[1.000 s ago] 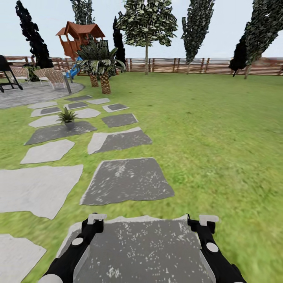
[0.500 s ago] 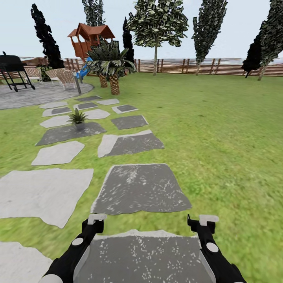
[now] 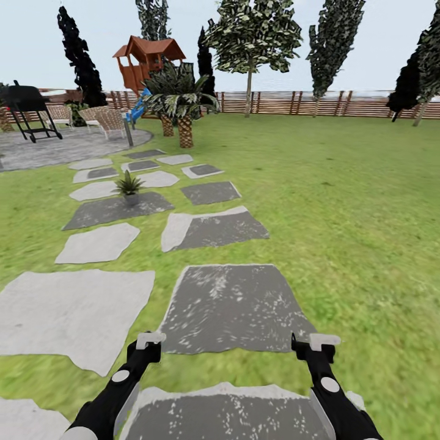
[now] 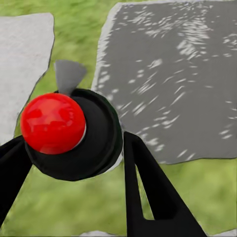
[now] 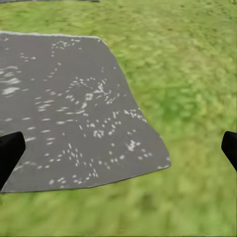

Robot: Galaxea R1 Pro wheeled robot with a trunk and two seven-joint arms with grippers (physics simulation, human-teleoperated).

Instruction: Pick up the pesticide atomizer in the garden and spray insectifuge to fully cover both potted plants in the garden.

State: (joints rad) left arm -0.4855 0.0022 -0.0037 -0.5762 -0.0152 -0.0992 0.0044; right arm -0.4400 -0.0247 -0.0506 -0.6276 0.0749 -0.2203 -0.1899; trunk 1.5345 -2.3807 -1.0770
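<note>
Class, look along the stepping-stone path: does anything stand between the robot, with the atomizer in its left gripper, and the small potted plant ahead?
Nothing visible does. The pesticide atomizer sits in the left gripper; between it and the potted plant lie only flat stepping stones and lawn.

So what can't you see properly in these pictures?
- Pesticide atomizer, left wrist view: seen end-on in the left claw, so its body is hidden behind its red top.
- Right claw, right wrist view: fingers cut off by the edges.
- Potted plant, head view: too small for leaf detail.
</note>
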